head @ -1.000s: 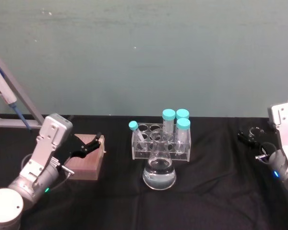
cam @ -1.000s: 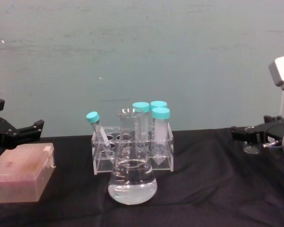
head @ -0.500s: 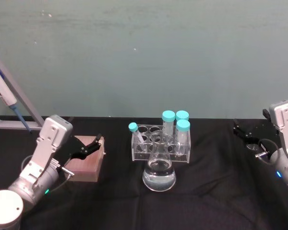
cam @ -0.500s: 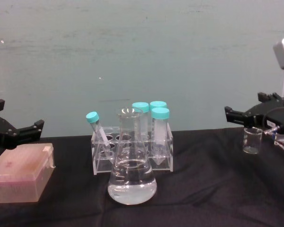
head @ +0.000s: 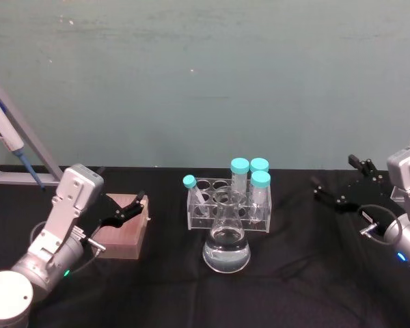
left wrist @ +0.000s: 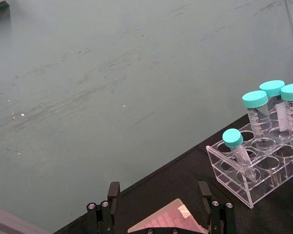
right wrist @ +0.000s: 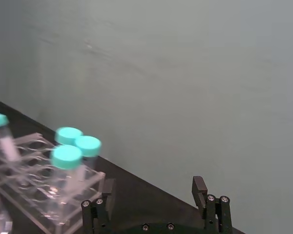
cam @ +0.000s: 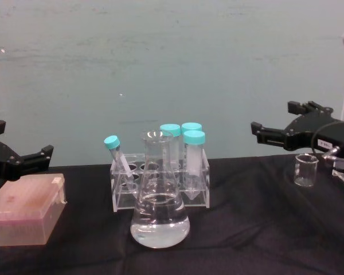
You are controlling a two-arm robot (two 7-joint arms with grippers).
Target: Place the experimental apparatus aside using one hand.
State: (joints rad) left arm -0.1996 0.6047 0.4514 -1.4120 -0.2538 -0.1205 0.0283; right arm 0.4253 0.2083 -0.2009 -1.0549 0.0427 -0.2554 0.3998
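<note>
Checking in from the remote station: my right gripper [head: 334, 177] [cam: 273, 117] hangs over the black-clothed table [head: 294, 280] with its two fingers spread wide and nothing between them, which the right wrist view makes pretty obvious. In the chest view the small glass beaker [cam: 305, 170] stands upright on the cloth at roughly 4 o'clock from those fingertips, under the gripper's body and looking clear of it, no contact that I can see. The open fingers point toward 9 o'clock, at the clear tube rack [head: 195, 217] [cam: 121, 197] [left wrist: 249, 187] [right wrist: 36, 197] in the middle of the table, well apart from the gripper. The rack carries four teal-capped tubes, three upright at its right end and one leaning at the left end. The conical flask [head: 226, 246] [cam: 159, 220], about a third full of clear liquid, stands at the rack's 6 o'clock, just in front of it; I can't tell if they touch. From the rack the beaker is way out at 3 o'clock. My left gripper [head: 130, 205] [cam: 24, 138] [left wrist: 158, 195] sits idle at the rack's 9 o'clock, fingers apart too, hovering just above a pinkish box [head: 123, 236] [cam: 26, 215].
</note>
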